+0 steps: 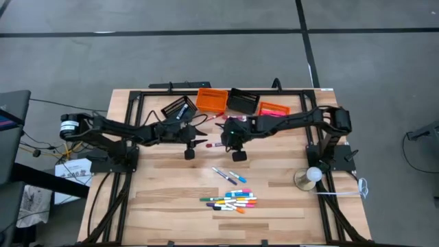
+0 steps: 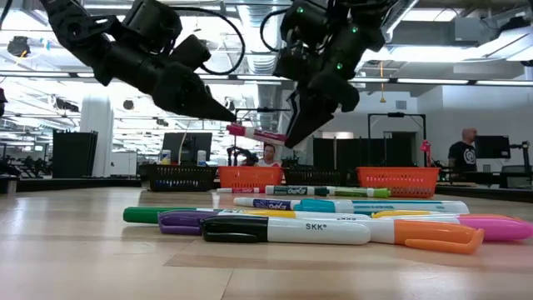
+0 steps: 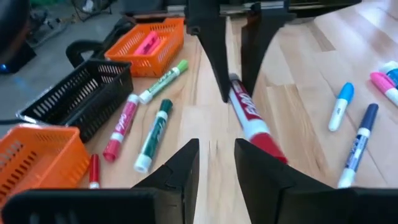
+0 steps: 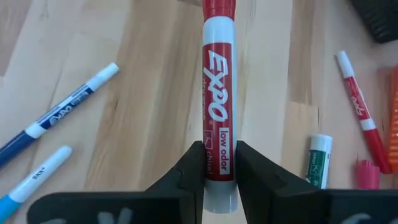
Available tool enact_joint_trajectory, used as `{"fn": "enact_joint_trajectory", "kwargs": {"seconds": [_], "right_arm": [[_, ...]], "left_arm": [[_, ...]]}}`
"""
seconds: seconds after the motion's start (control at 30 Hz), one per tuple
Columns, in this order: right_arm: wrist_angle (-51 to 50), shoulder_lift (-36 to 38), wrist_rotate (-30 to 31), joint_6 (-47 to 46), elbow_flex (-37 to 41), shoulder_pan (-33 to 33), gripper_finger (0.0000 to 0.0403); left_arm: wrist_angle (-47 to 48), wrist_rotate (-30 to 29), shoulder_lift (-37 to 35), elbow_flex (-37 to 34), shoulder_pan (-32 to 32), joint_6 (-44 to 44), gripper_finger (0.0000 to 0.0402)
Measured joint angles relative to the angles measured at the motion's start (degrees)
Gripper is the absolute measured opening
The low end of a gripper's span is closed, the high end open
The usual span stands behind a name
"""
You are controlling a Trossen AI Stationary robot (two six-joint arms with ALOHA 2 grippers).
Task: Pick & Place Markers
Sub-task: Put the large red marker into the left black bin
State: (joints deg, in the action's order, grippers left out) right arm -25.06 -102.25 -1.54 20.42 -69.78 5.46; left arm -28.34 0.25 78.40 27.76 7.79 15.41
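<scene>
A red-capped white marker (image 4: 217,93) hangs in the air over the table's middle, and my right gripper (image 4: 219,163) is shut on it. My left gripper (image 3: 217,163) is open and faces it from the table's left. The marker's free red end (image 3: 264,140) lies close beside one of its fingers (image 3: 258,168), and I cannot tell whether they touch. Many more markers (image 1: 232,200) lie in a loose heap on the near part of the table. Two others (image 1: 230,175) lie just beyond the heap, and a few (image 3: 153,134) lie by the bins. My right gripper pinches the marker's white barrel near its uncapped end (image 4: 219,177) between its two fingers. The fingers slant down from the table's right and cross the marker. It sticks out from them, red cap (image 4: 217,9) first, toward my left gripper. It is lifted clear and nearly level (image 2: 258,133).
Along the far edge stand a black bin (image 1: 178,108), an orange bin (image 1: 212,100), a second black bin (image 1: 242,102) and a second orange bin (image 1: 273,109). A round white object (image 1: 310,177) stands near the table's right edge. People (image 2: 460,154) show in the room behind.
</scene>
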Motion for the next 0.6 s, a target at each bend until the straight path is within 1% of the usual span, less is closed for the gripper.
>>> {"fn": "enact_joint_trajectory", "kwargs": {"seconds": [0.33, 0.43, 0.6], "right_arm": [[0.18, 0.35, 0.02, 0.5, -0.04, -2.31, 0.0058], [-0.92, 0.35, 0.02, 0.57, -1.25, -3.2, 0.0058], [-2.68, 0.35, 0.02, 1.68, -4.49, -5.05, 0.0058]], "left_arm": [[-2.01, 0.04, 0.89, 1.45, -3.11, 6.47, 0.0107], [-2.19, 0.02, 0.89, 1.45, -3.37, 6.76, 0.0121], [-2.19, 0.01, 0.89, 1.45, -3.22, 6.74, 0.0157]]}}
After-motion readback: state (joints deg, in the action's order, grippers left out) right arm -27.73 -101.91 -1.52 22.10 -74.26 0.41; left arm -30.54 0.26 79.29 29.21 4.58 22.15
